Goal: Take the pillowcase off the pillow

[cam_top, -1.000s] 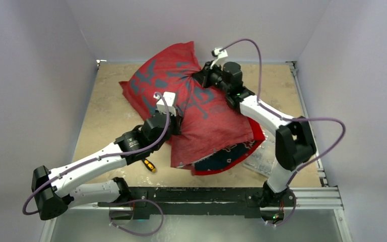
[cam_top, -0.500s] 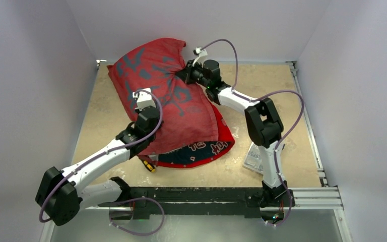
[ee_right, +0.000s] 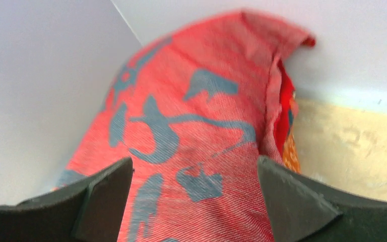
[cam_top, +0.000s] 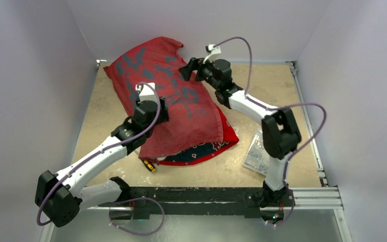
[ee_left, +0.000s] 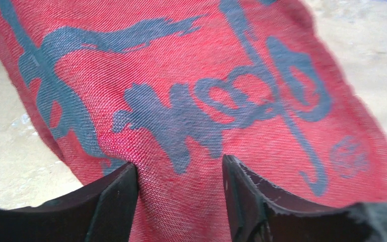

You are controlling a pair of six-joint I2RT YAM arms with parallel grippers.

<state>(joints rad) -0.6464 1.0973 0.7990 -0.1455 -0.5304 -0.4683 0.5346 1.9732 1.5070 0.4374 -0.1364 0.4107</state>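
We see the left gripper (ee_left: 179, 161) partly open. Its two dark fingers (ee_left: 116, 201) stand open just over the pillowcase (cam_top: 181, 108) and a swell of red cloth shows between them. That cloth is not pinched. The right gripper (ee_right: 195, 160) is spread wide with nothing between its fingers. It hangs just beside the pillowcase's right edge, near the back edge of the bench (cam_top: 282, 85).

The pillowcase lies plump and slantwise, running from the back left corner toward the middle of the near edge. The pillow itself is hidden inside it. Its far corner stands up by the back wall (cam_top: 206, 20). At its near end the navy inner side (cam_top: 201, 151) with its red border spreads flat on the bench.

Bare bench shows along the left edge and over most of the right half. A clear plastic pack (cam_top: 256, 151) lies toward the near right corner. A small yellow-and-black tool (cam_top: 149, 165) lies just beside the cloth's near edge.

The grey-blue brushstrokes look like writing and there is a round seal-like mark (ee_left: 350, 156), but we cannot read either.
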